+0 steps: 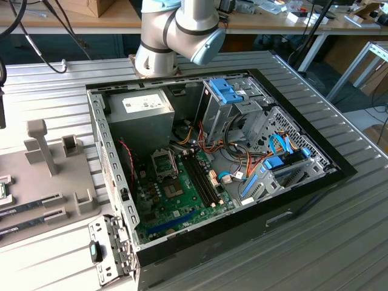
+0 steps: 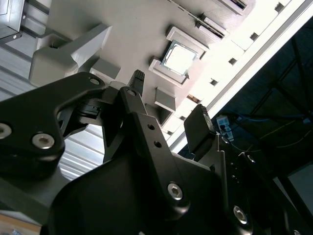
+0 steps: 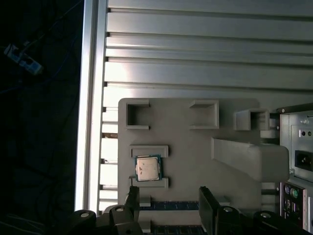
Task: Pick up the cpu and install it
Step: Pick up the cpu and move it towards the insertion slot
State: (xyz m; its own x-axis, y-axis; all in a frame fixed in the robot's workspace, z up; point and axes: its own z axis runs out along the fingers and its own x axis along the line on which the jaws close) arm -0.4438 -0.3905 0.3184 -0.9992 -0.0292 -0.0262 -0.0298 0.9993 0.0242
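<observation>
Robotics lab or electronics workshop. A robot arm (image 1: pixel 182 30) is mounted at 12 o'clock on a ribbed aluminium table (image 1: pixel 339 242). An open desktop computer case (image 1: pixel 104 145) lies at centre, motherboard (image 1: pixel 182 200) and wiring (image 1: pixel 212 142) exposed. Grey fixture tray (image 1: pixel 66 179) at 9 o'clock. Wooden workbenches (image 1: pixel 66 23) along 12 o'clock carry loose cables (image 1: pixel 36 45) and clutter. Metal-legged bench (image 1: pixel 357 66) at 2 o'clock.

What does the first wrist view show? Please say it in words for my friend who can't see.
The cpu lies flat in its slot on a grey holder, not yet picked up. The gripper hangs open and empty close to it. The holder sits on a ribbed metal table.
</observation>
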